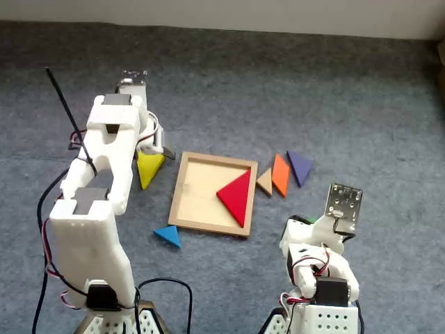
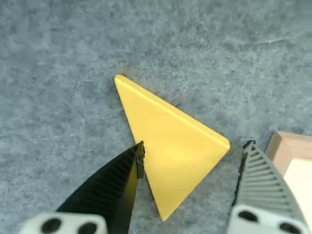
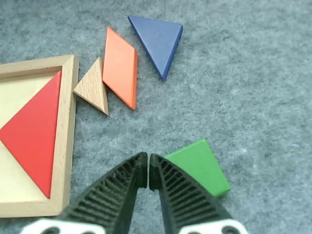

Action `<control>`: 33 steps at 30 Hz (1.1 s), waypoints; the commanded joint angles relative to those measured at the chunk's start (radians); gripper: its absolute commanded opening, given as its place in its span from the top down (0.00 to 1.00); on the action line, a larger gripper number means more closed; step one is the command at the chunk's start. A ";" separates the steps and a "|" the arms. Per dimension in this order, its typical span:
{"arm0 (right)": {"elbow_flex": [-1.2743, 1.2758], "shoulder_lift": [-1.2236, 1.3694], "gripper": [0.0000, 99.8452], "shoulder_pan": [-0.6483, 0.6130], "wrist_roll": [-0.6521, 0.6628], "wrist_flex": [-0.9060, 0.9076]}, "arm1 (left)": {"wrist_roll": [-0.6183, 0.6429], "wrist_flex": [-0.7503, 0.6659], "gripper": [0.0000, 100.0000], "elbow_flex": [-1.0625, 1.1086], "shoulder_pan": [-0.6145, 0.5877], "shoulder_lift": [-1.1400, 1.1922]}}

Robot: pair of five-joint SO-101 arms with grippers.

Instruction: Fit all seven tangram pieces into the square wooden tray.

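Observation:
A yellow triangle (image 2: 170, 146) lies flat on the grey carpet just left of the square wooden tray (image 1: 182, 188). My left gripper (image 2: 194, 158) hovers open over it, with the black finger (image 2: 127, 175) at one edge and the grey finger (image 2: 256, 175) past the other corner. Inside the tray rests a red triangle (image 1: 236, 197). My right gripper (image 3: 147, 163) is shut on nothing, its tips beside a green piece (image 3: 200, 165). A small wooden triangle (image 3: 93, 87), an orange parallelogram (image 3: 119, 66) and a dark blue triangle (image 3: 158, 39) lie in a row right of the tray.
A light blue triangle (image 1: 167, 235) sits on the carpet off the tray's near left corner. The left arm (image 1: 104, 174) stretches along the tray's left side, and the right arm (image 1: 320, 264) stays folded low at the near right. Black cables trail near both bases.

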 commanded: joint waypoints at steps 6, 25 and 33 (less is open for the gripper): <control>0.116 0.005 0.98 0.010 0.014 0.007 | 0.009 0.110 0.70 -0.223 0.018 0.153; 0.116 0.005 0.98 0.010 0.014 0.007 | 0.003 0.233 0.88 -0.403 0.018 0.272; 0.116 0.005 0.98 0.010 0.014 0.007 | -0.089 0.282 0.97 -0.426 0.024 0.223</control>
